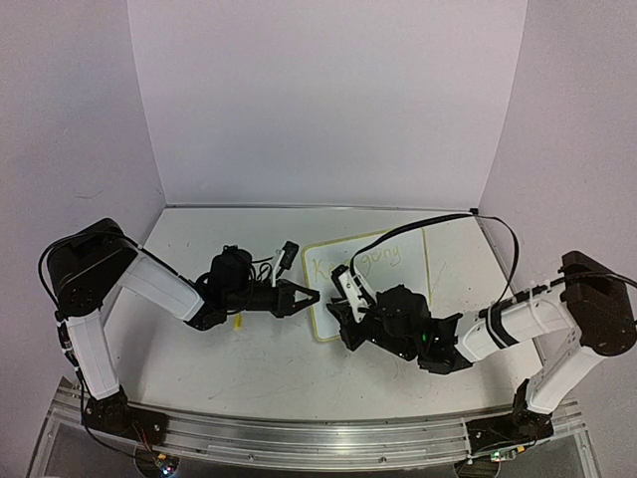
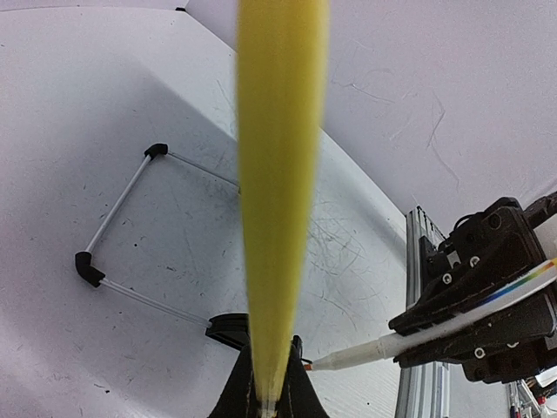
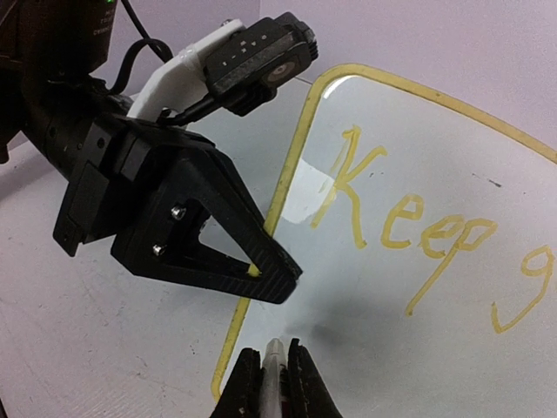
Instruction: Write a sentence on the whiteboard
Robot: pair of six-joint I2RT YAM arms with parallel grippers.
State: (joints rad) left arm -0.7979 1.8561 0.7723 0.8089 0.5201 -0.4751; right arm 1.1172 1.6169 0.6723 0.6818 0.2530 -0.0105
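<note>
While the left gripper point(image 1: 311, 296) is clamped on the left rim of the whiteboard point(image 1: 406, 267), the board is held up over the worktop point(image 1: 249, 368), right of centre. Its sentence point(image 3: 392, 231) shows "Keep g" in yellow-green. Beside it, the right gripper point(image 3: 274, 353) pinches a white pen point(image 2: 365, 352), tip over the board's near-left corner.

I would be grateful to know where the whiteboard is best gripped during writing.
Grip the whiteboard by its thin left rim, coming in from the left, as the left gripper does: the edge is slim enough to pinch, and the face is left free for the sentence and the pen in the right gripper.
</note>
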